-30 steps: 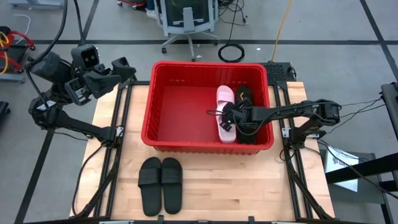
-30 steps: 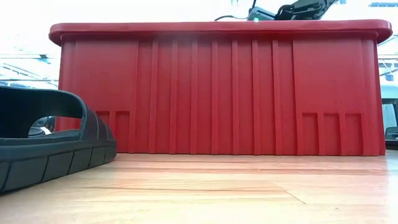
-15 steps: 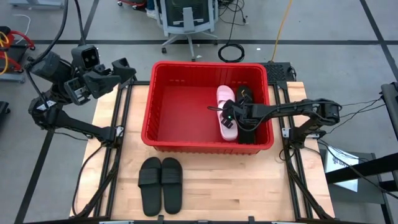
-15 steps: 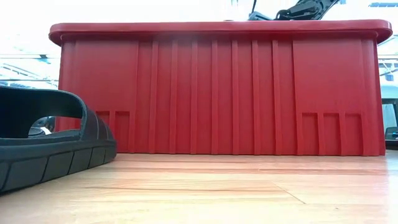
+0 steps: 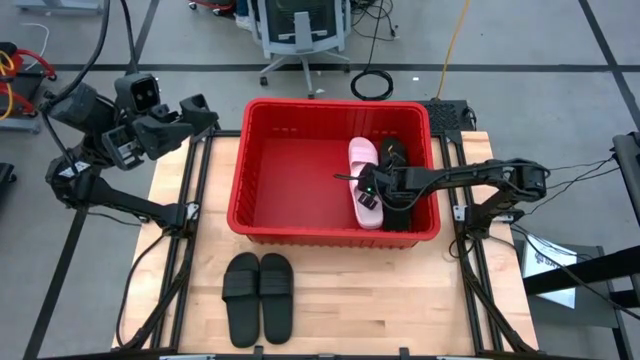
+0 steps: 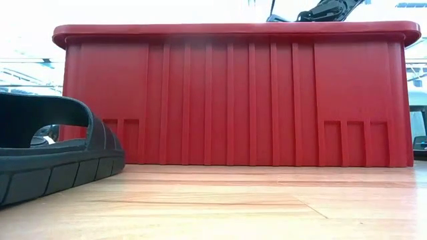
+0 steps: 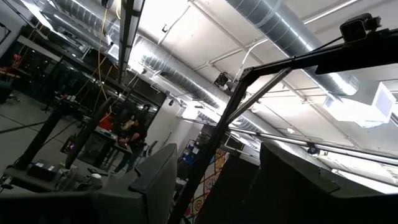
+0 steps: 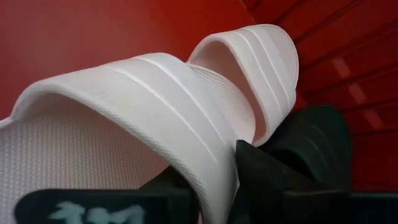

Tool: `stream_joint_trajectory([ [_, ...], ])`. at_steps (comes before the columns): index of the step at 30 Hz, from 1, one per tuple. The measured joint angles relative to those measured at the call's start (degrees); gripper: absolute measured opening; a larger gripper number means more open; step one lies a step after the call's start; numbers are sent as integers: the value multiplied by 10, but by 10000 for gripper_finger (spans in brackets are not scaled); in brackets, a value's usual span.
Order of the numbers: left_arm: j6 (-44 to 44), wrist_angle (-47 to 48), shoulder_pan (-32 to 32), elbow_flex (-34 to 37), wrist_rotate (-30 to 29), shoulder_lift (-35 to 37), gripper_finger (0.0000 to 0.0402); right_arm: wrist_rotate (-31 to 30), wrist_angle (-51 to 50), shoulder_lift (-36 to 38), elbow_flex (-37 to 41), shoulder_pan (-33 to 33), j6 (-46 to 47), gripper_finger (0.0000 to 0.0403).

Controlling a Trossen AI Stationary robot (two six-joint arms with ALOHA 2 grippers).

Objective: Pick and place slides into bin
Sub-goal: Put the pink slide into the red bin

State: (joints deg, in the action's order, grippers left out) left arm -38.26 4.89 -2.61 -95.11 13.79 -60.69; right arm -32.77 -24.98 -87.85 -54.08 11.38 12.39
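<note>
Ribbed pale slide (image 8: 155, 118) lies inside ribbed red bin (image 5: 300, 150).

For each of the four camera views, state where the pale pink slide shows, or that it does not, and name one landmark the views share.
High view: pale pink slide lies in the bin, right half, under the right gripper.
Low view: not visible; the bin wall hides it.
Left wrist view: not in it.
Right wrist view: fills the frame.
Shared landmark: the red bin, in all but the left wrist view.

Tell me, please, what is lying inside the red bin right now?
Inside the bin: a pale pink slide and a black slide against the right wall. The right hand covers their middles, so anything underneath is hidden.
</note>
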Motion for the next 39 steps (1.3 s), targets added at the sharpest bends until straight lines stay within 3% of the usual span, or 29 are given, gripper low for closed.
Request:
stream_joint_trajectory([
  [14, -3, 0, 0, 0, 23, 0, 228, 1, -3, 0, 0, 0, 37, 184],
  [19, -11, 0, 0, 0, 37, 0, 228, 51, -8, 0, 0, -5, 64, 206],
  [39, -13, 0, 0, 0, 44, 9, 228, 75, -50, 4, 0, -64, 139, 211],
])
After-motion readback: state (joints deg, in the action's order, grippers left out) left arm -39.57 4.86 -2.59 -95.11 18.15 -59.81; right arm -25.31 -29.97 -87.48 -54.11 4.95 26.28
